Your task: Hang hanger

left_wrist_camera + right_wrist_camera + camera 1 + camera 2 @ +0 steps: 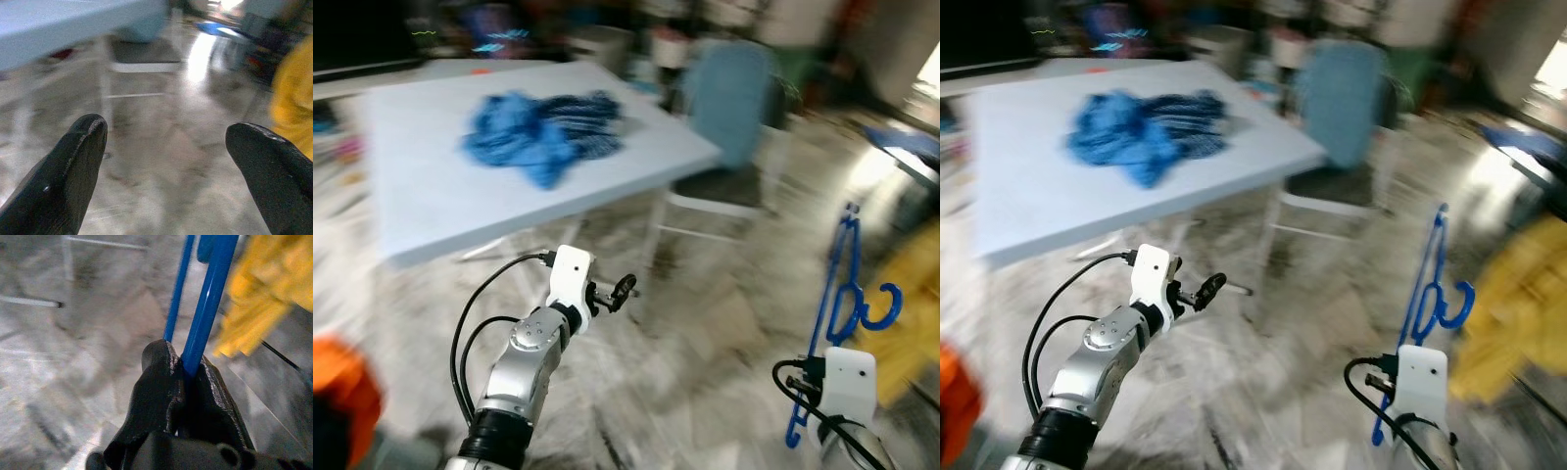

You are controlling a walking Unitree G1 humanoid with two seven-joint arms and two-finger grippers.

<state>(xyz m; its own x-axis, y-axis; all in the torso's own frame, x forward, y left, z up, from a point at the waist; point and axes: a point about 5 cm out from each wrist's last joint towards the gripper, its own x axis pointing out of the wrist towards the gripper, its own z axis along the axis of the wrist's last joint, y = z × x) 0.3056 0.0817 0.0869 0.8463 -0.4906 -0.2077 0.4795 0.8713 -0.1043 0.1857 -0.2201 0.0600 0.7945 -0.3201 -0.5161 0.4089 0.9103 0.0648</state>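
Observation:
A blue plastic hanger stands upright at the lower right, its hook curling to the right. My right gripper is shut on one of the hanger's bars. My left gripper is held out over the floor in front of the table, open with nothing between its fingers. The eye views are blurred by motion.
A white table with a heap of blue cloth stands ahead on the left. A blue-backed chair is beside it. Yellow fabric lies at the right, and something orange at the lower left. The floor is marbled stone.

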